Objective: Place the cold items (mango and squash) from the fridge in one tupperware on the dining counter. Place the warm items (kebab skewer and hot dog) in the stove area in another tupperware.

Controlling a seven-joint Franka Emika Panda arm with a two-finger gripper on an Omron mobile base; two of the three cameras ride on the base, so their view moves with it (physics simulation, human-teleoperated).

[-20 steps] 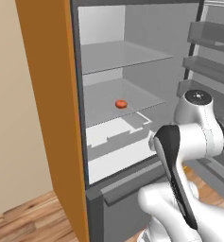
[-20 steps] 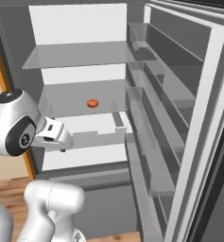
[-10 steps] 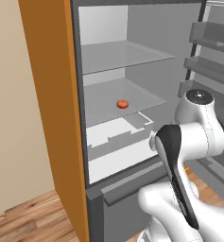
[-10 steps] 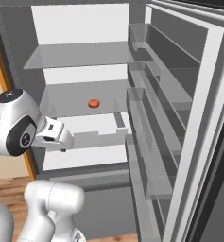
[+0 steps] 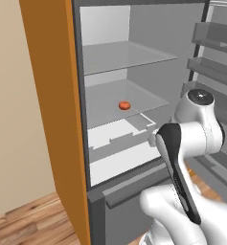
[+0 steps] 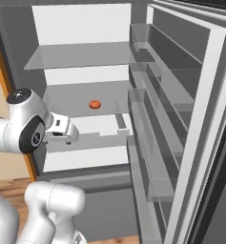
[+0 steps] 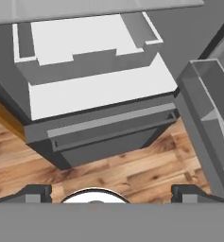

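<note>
The fridge stands open in front of me, with grey inside walls and grey glass shelves. A small orange-red round fruit, the mango by its look, lies alone on the middle shelf. The squash, kebab skewer, hot dog, both tupperware, the dining counter and the stove area are out of view. My hand hangs in front of the white fridge floor, below and to the left of the mango. In the hand view my gripper is open with nothing between its fingers and looks down at the fridge's drawer.
The open fridge door with its shelf bins stands close on the right. The orange side panel bounds the left. Wooden floor lies below the drawer. An upper glass shelf is bare.
The whole picture has shifted slightly in both base views, so the camera has moved a little. The arm has moved a little and the jaws stay open.
</note>
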